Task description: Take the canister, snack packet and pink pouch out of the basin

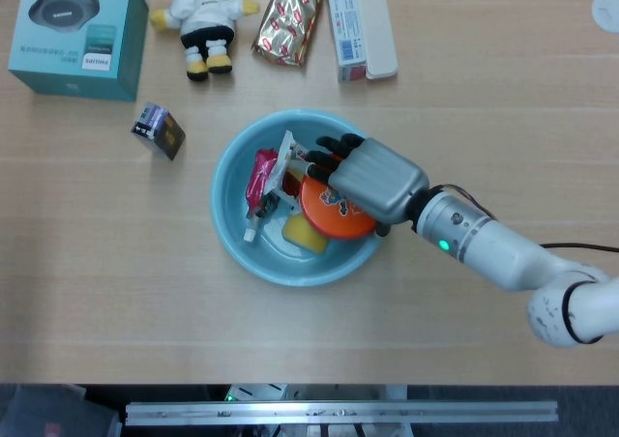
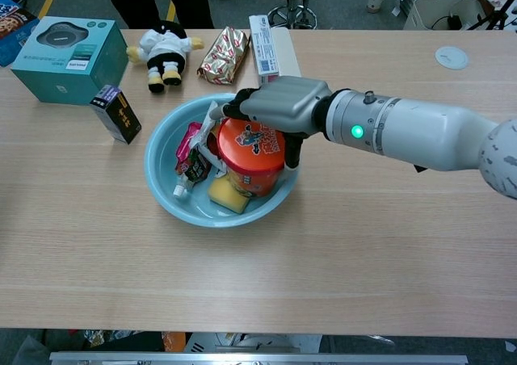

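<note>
Step in hand, by my read: first pick, the canister (image 2: 251, 157). It stands upright in the basin (image 1: 232, 234), right of centre, orange lid up. Right hand (image 2: 279, 106) is over the top of it, palm down; fingers (image 1: 327, 156) drape past the lid's far-left edge, and in the chest view the thumb runs down the near-right side. Looks like a wrap forming, but can't tell if the fingers are clamped yet or only resting on it, since contact is hidden under the palm. Canister base is low in the basin, so not lifted as far as I can see.

Other task items, all in the basin: snack packet (image 1: 286, 166) stands on edge just left of the canister, touching or nearly touching the fingertips. Pink pouch (image 1: 261, 178) is left of that, leaning on the basin wall. A yellow block (image 1: 303, 232) lies at the canister's foot; not a task item.

Left hand not seen in either view.

Next move, imo: firm the grip round the canister body, check the fingers haven't snagged the packet, then lift straight up clear of the rim and set it on the counter (image 1: 464, 118) to the right. Risk: lid-only hold may slip, or the basin may drag along w/ the lift.
</note>
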Robot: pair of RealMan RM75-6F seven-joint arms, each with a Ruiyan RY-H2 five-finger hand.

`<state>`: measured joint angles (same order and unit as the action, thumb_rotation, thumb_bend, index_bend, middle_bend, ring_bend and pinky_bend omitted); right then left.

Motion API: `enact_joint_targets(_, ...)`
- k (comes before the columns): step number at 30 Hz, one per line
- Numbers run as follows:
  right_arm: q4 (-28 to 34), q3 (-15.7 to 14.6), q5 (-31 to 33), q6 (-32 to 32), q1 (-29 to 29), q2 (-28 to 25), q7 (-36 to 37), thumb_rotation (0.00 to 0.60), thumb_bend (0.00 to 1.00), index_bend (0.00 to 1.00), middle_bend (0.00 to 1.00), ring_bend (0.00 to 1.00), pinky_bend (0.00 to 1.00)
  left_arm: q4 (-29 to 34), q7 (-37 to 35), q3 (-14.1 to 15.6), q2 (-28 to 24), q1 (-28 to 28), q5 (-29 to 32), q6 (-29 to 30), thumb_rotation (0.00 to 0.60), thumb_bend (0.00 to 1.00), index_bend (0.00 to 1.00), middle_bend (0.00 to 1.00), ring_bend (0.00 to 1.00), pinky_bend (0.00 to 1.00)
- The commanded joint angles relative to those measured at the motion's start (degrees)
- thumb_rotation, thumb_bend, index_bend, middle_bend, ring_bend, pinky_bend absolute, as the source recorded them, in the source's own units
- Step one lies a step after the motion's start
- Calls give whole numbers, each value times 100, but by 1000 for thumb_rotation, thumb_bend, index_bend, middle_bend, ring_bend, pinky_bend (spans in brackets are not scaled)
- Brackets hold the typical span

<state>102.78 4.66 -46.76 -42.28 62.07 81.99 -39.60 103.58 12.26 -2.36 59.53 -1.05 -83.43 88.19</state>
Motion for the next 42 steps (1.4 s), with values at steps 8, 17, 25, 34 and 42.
enact_joint_targets(8,-128,-135,-284,-213,-87,55,409,600,0,120,260,196,325,-15,-5,2,12,-22,-25,-17,600,345,315,267,206,174)
enact_joint_targets(17,-92,-128,-660,-374,-218,-8,771,600,0,197,304,268,404,-12,19,14,12,-9,-19,-3,600,345,315,267,206,174)
enact_joint_targets(25,196,-69,-880,-569,-329,-403,931,600,0,198,308,269,404,6,54,16,17,-35,-46,-27,600,345,315,267,206,174)
enact_joint_targets(34,723,142,-977,-857,-545,-1350,1239,600,0,198,308,272,404,41,44,19,-12,-39,-107,3,600,345,315,267,206,174)
enact_joint_targets(42,759,239,-799,-982,-778,-2110,1489,600,0,198,308,272,404,53,70,15,2,-90,-154,-43,600,345,315,267,206,174)
